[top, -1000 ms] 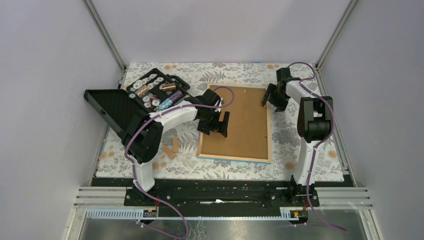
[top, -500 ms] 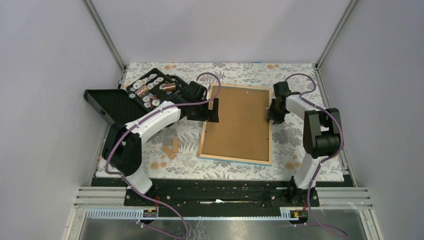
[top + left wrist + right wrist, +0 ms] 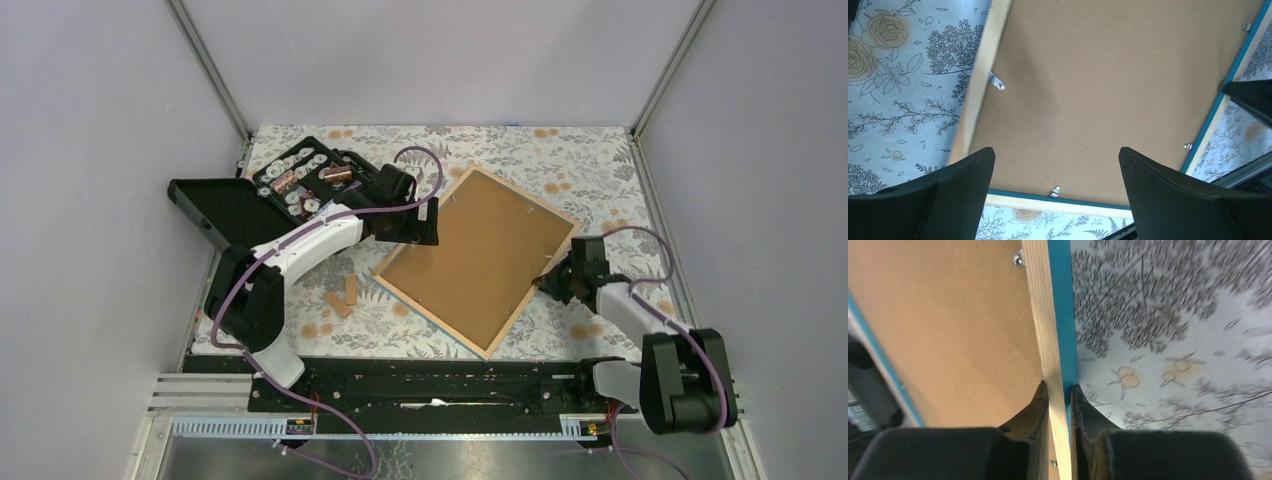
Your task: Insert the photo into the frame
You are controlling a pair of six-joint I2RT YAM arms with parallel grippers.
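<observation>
The frame point(image 3: 432, 317) lies face down and askew on the floral table, its brown backing board point(image 3: 478, 262) up, with a light wood rim and a blue edge. My right gripper point(image 3: 553, 281) is shut on the frame's right rim. In the right wrist view its fingers point(image 3: 1037, 405) pinch the wood-and-blue rim point(image 3: 1040, 315), one on each side. My left gripper point(image 3: 425, 222) hangs open above the frame's far-left part. Under my left gripper point(image 3: 1056, 150) lie only the board point(image 3: 1098, 85) and the rim point(image 3: 1048, 204). The photo is out of view.
A black case of small parts point(image 3: 305, 185) stands open at the far left, its lid point(image 3: 225, 215) folded out. Two small tan pieces point(image 3: 345, 295) lie left of the frame. Small metal clips point(image 3: 997, 82) stick up along the rim. Walls close in on three sides.
My right gripper shut on the frame's right rim and drew it toward the near right, turning the frame clockwise. My left arm rose a little, staying over the frame's left part.
</observation>
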